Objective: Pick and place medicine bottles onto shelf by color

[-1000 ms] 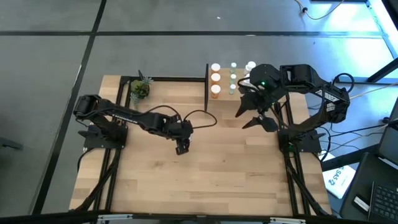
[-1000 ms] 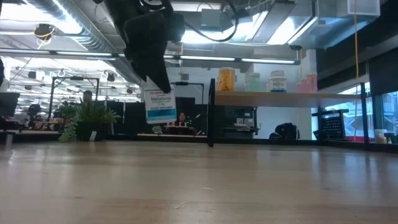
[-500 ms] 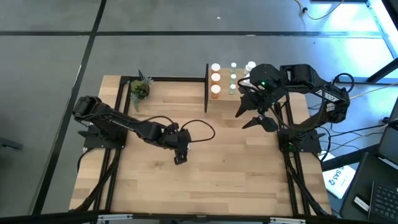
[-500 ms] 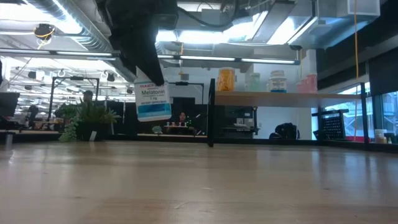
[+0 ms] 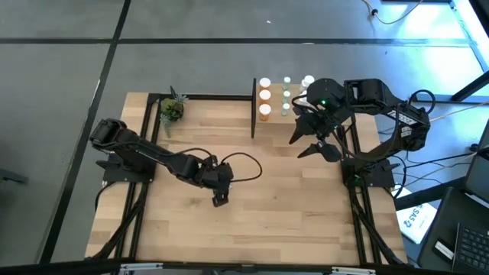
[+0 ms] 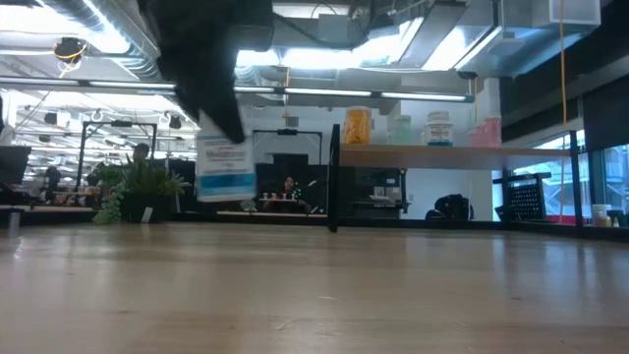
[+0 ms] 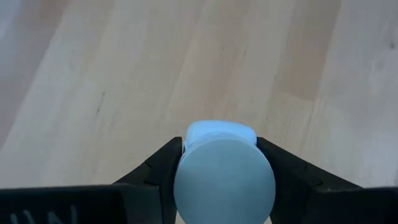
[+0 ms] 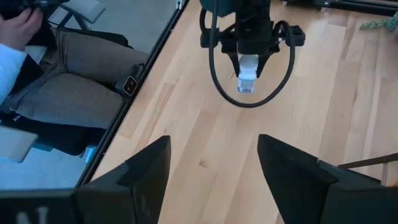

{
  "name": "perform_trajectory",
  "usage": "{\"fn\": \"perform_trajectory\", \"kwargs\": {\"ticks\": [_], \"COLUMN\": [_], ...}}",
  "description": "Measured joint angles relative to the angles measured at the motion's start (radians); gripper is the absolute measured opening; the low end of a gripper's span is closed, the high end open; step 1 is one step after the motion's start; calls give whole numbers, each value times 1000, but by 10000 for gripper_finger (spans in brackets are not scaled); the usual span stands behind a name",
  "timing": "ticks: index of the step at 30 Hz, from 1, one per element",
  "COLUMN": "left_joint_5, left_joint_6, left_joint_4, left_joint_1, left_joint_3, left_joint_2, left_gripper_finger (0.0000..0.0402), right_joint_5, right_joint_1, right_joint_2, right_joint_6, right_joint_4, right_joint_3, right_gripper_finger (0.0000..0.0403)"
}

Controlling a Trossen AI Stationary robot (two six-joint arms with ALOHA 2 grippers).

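My left gripper (image 5: 220, 200) is shut on a white medicine bottle with a white-and-blue label (image 6: 224, 169), over the middle of the table and toward its near side. The bottle's round white cap (image 7: 224, 180) faces the left wrist camera. My right gripper (image 5: 313, 141) is open and empty, above the table on the near side of the shelf. The shelf (image 5: 275, 113), a raised light-wood board (image 6: 442, 153) on a black frame, stands at the far right. Orange (image 6: 357, 126), green (image 6: 398, 129), white (image 6: 438, 128) and pinkish (image 6: 486, 131) bottles stand on it. My left gripper pinches the bottle's upper part, at the cap (image 7: 186, 163), between its two fingers (image 7: 155, 173), one on each side. The fingers come from above, pointing down. The bottle hangs roughly upright below them, its label end (image 6: 225, 187) lowest, lifted clear of the table.
A small potted plant (image 5: 172, 109) stands at the table's far left. The shelf's black upright post (image 6: 334, 177) rises at its left end. A seated person's legs (image 8: 74, 93) show beyond the table's edge in the right wrist view. Bare wood (image 5: 290, 214) lies between the arms.
My left gripper has gone toward the table's near edge with the white bottle, still shut on it. In the low view the bottle has shifted to the picture's left and a little lower, still clear of the table.
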Motion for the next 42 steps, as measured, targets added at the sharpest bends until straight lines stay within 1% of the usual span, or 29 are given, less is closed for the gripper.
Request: {"fn": "perform_trajectory", "kwargs": {"ticks": [3,4,6,9,15,16,18,20,22,27,32,42], "left_joint_5": [-3,-1,4,15,34,35,39,47,62,63,68,70], "left_joint_6": [-3,-5,-4,-3,-2,-2,-1,-1,-1,0,0,-3], "left_joint_4": [17,-2,33,13,24,4,28,5,35,32,34,35], "left_joint_1": [-2,-2,-2,-4,-4,-4,-4,-4,-4,-5,-4,-4], "left_joint_3": [3,0,2,1,2,1,2,1,3,2,2,2], "left_joint_2": [24,25,43,46,83,85,103,106,120,120,120,120], "left_gripper_finger": [163,163,163,163,163,163,163,163,164,168,193,274], "right_joint_5": [0,0,0,0,0,1,0,0,0,0,0,0], "right_joint_1": [0,0,0,0,0,0,0,0,0,0,0,0], "right_joint_2": [0,0,0,0,0,0,0,0,0,0,0,0], "right_joint_6": [0,0,0,0,0,0,0,0,0,0,0,0], "right_joint_4": [7,7,8,16,28,29,34,35,36,43,43,43], "right_joint_3": [0,0,0,0,0,0,0,0,0,0,0,0], "right_gripper_finger": [243,243,243,243,243,243,243,243,243,243,243,243]}}
